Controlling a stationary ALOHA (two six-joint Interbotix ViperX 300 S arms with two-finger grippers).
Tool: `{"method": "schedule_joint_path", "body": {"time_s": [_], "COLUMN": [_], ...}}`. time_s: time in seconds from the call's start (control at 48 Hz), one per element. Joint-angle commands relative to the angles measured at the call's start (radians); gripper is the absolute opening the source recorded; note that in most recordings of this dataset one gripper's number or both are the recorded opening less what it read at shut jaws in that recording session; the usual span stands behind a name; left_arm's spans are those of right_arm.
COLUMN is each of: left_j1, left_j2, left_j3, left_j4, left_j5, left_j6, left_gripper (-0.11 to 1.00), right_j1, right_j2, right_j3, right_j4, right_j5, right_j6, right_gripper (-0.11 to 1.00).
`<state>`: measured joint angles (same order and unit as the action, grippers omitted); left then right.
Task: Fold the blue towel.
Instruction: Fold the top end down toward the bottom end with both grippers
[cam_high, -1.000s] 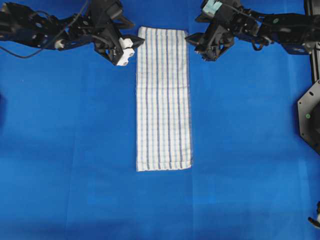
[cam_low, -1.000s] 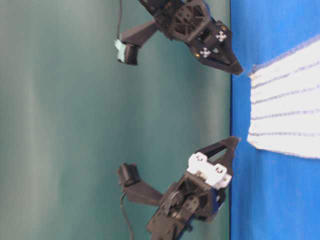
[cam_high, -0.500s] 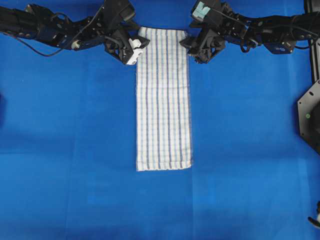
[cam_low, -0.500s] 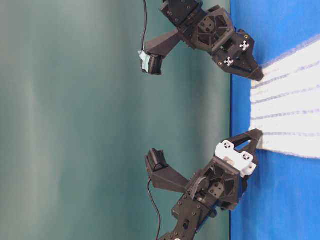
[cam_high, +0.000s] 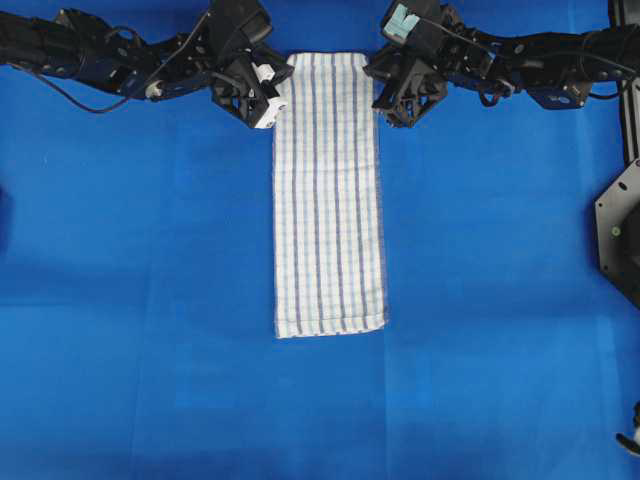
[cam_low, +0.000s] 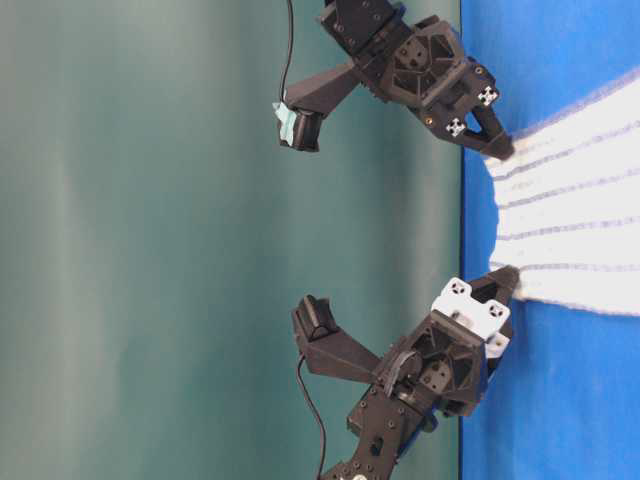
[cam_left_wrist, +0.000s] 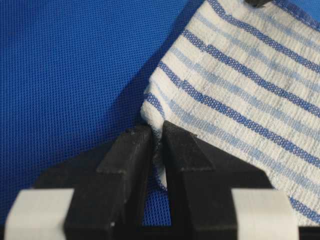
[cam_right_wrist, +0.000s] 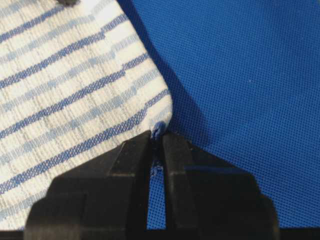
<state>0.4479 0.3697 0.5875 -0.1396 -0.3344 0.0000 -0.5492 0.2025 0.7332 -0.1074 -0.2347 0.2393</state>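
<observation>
The blue towel (cam_high: 329, 195) lies as a long strip on the blue sheet (cam_high: 150, 300), stretching away from both pincers. The left gripper (cam_left_wrist: 156, 150) is pinched tight on one corner of its near end, the cloth bunched between the fingers. The right gripper (cam_right_wrist: 156, 150) is clamped on the other corner of that same end, a blue hem thread showing between its fingers.

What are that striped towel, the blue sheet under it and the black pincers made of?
The blue towel looks like woven cotton: visible threads and a grid weave. The blue sheet seems a fine matte synthetic mesh. The fingers look like matte black moulded plastic, though I can't be sure.
</observation>
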Motion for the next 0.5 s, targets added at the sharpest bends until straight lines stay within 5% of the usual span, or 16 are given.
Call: {"method": "schedule_joint_path", "body": {"time_s": [0.0,0.479], "left_j1": [0.002,-0.012], "left_j2": [-0.015,-0.175], "left_j3": [-0.011,0.026], "left_j4": [0.002,0.002], "left_j5": [-0.008,0.075], "left_j6": [0.025,0.081], "left_gripper": [0.06,0.06], "right_j1": [0.002,0.031], "right_j2": [-0.014,-0.117], "right_j3": [-0.011,0.026], "right_j4": [0.0,0.003], "right_j5": [-0.009,0.011], "right_j6": [0.0,0.008], "right_gripper": [0.06,0.06]}}
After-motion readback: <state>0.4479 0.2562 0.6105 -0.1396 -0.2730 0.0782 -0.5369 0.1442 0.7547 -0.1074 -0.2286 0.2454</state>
